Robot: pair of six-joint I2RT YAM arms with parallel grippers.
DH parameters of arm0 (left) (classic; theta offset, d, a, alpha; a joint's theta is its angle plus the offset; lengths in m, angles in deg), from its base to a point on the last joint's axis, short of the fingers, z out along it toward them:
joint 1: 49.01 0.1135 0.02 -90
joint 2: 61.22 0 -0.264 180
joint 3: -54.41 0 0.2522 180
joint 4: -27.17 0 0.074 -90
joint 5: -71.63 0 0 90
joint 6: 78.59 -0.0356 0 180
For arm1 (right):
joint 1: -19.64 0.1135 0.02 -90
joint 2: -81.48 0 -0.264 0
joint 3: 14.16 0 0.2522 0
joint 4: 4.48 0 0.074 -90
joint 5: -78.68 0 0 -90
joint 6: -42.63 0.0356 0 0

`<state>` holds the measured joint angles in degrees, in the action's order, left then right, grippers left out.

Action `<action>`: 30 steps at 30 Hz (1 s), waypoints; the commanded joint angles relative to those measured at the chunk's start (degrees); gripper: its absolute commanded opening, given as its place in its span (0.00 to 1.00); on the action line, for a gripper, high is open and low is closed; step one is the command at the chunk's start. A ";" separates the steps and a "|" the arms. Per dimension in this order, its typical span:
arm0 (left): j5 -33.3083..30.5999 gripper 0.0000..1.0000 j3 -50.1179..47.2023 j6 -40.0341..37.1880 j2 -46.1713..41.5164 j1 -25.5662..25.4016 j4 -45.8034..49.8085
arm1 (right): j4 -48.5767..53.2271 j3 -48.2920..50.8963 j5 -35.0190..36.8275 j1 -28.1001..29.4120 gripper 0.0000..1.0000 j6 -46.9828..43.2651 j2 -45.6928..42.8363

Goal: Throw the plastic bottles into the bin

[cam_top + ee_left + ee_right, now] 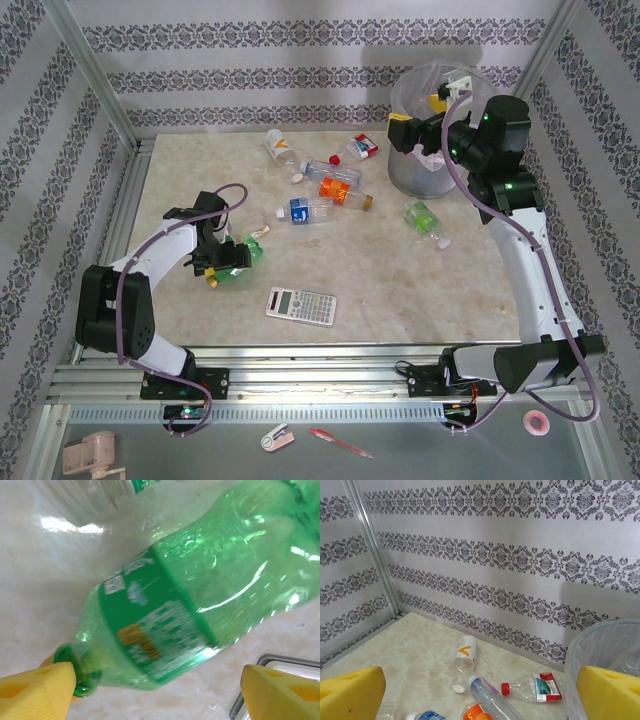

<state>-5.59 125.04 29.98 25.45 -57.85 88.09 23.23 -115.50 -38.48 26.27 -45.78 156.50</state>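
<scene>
The left jaws stand apart low over the pale marbled surface (400, 290). Their yellow foam pads (35, 692) sit on either side of a crushed green plastic bottle (190, 605) with a green label, which lies on its side. Its capped neck is close against one pad, and the other pad is clear of it.

The right jaws are also spread wide and grip nothing. They are held high at the rim of the round grey bin (405, 175), lined with a whitish bag, at the far right.

More bottles lie loose on the far half:
- a clear white-labelled bottle (280, 148)
- a red-capped bottle (360, 148)
- a clear blue-banded bottle (330, 168)
- an orange-labelled bottle (340, 188)
- a blue-labelled bottle (305, 210)
- a small green bottle (425, 217) just beside the bin

A flat grey calculator (301, 305) lies near the crushed bottle.
</scene>
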 commanded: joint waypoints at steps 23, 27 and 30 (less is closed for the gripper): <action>-6.14 0.82 2.16 -3.25 6.71 -3.45 -2.05 | -0.46 -0.05 -2.46 1.63 0.98 -0.75 0.21; -5.01 0.79 1.13 -3.80 6.65 -3.93 -3.00 | -0.41 0.04 -2.51 1.63 0.98 -0.95 0.06; -3.76 0.76 0.46 -4.04 6.14 -4.16 -3.82 | -0.24 0.03 -2.46 1.72 0.98 -1.08 -0.04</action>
<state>-10.58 125.85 27.44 31.74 -61.22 86.04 23.28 -115.50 -39.48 27.41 -46.00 156.52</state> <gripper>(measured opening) 0.765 0.977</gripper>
